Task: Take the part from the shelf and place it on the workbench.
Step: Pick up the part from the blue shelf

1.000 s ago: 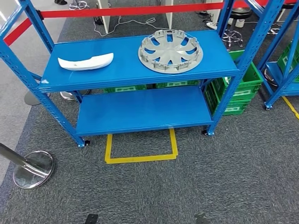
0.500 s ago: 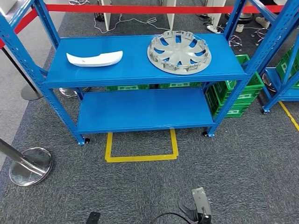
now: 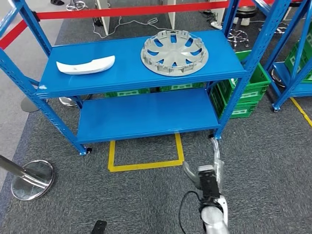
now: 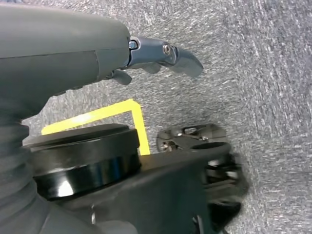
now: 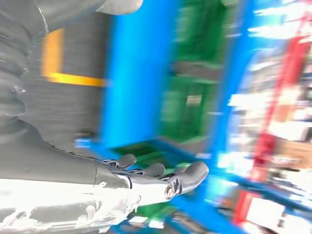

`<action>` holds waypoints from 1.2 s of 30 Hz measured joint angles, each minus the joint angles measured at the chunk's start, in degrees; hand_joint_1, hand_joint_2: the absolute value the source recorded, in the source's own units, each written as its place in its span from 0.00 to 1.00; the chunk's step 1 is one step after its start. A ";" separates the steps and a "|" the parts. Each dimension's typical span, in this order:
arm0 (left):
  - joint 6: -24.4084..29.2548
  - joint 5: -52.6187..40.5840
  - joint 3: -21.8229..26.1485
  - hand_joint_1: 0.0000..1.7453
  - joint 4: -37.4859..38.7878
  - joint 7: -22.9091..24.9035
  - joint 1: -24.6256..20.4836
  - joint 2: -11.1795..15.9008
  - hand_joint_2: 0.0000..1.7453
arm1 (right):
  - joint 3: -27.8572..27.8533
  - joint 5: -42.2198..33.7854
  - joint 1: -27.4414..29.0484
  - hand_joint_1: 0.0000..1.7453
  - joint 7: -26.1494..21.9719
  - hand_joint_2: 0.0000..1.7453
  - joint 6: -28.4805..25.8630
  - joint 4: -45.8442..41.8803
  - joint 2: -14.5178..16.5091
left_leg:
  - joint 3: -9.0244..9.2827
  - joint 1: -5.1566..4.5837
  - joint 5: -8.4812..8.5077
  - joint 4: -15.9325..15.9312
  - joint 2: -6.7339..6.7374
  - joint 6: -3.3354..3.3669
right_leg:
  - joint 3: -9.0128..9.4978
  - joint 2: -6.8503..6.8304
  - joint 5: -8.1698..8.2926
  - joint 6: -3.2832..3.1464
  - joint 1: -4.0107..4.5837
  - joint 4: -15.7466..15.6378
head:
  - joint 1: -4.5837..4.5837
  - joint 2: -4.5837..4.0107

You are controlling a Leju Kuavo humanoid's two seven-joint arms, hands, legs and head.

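A silver wheel cover (image 3: pixel 174 51) lies flat on the top board of the blue shelf (image 3: pixel 132 68), right of its middle. At the left end of the same board lies a white curved trim piece (image 3: pixel 86 65). My right hand (image 3: pixel 208 178) is raised low in front of the shelf's right post, over the carpet. It holds nothing and its fingers (image 5: pixel 162 178) are stretched out toward the shelf. My left hand (image 4: pixel 158 53) hangs over the grey carpet with its fingers straight and holds nothing.
Green crates (image 3: pixel 254 87) sit behind the shelf's lower right. A yellow floor square (image 3: pixel 145 165) marks the carpet in front. A stanchion base (image 3: pixel 32 179) stands at the lower left, red barrier tape (image 3: pixel 121 10) runs behind, and another blue shelf (image 3: pixel 294 53) stands at the right.
My right arm has come up from the bottom edge, and the hand now reaches higher toward the shelf. The camera swayed slightly; the parts on the shelf lie as before.
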 joint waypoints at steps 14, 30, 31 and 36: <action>0.40 0.34 -0.60 0.00 0.00 0.00 0.10 -0.59 1.00 | 21.78 3.46 3.93 0.00 -2.11 1.00 -8.55 -23.35 -4.71 | 6.29 0.28 7.27 -13.61 -0.02 3.17 | -4.31 -0.46 -5.53 2.47 0.38 9.22 | 0.59 0.00; 0.56 1.66 -0.41 0.00 0.00 -0.20 0.10 -0.81 1.00 | 25.18 4.19 5.85 0.00 4.04 1.00 -9.09 -24.88 -9.14 | 1.38 0.12 0.48 -2.11 -0.07 0.42 | 0.14 -0.52 0.04 -0.11 0.27 -0.27 | 0.30 0.00; 0.56 1.74 -0.35 0.00 0.00 -0.21 0.10 -0.81 1.00 | 25.22 4.21 5.96 0.00 4.23 1.00 -8.98 -24.88 -9.32 | -0.20 0.17 -0.43 0.97 -0.07 0.31 | 0.14 -0.56 0.01 -0.14 0.27 -0.27 | 0.31 0.00; 0.56 1.76 -0.20 0.00 0.01 -0.25 0.05 -0.83 1.00 | 25.57 4.93 6.04 0.00 5.72 1.00 -8.36 -24.84 -9.94 | 4.43 0.43 6.40 -8.95 0.01 0.45 | 0.33 -0.32 -0.17 0.28 0.34 -0.13 | 0.18 0.00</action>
